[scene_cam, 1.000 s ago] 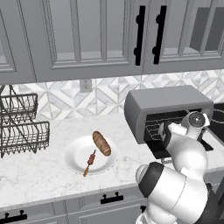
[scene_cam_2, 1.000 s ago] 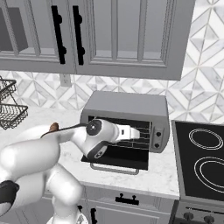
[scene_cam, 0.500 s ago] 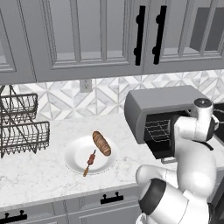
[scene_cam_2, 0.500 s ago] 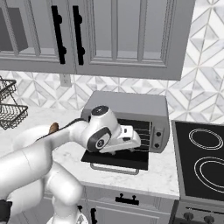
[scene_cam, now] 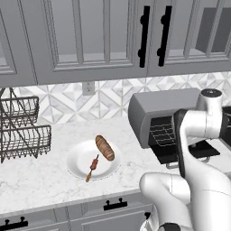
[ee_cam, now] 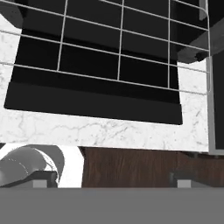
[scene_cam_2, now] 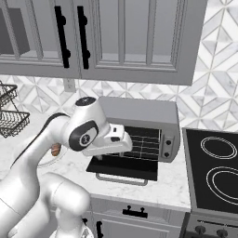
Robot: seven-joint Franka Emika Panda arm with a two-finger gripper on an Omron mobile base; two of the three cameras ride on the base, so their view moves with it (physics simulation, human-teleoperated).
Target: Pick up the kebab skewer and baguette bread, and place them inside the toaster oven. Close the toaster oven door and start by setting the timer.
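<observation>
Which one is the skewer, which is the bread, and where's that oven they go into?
kebab skewer point(scene_cam: 92, 165): left base view, the meat chunks midway along the stick.
baguette bread point(scene_cam: 104, 147): left base view, middle of the loaf's crust.
toaster oven point(scene_cam_2: 139, 111): right base view, its grey top panel.

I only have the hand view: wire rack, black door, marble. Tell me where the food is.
Observer: The kebab skewer and baguette bread both lie on a white plate on the counter, left of the toaster oven.
Operator: Report whether the claw carries anything.
Observer: The left and right base views do not settle whether the claw is open; the arm blocks it. Both foods sit on the plate.
Operator: Give me the door state.
Observer: The toaster oven door is folded down flat onto the counter, with its bar handle toward the robot.
Operator: Name what is left of the plate.
Observer: A dark wire dish rack.
</observation>
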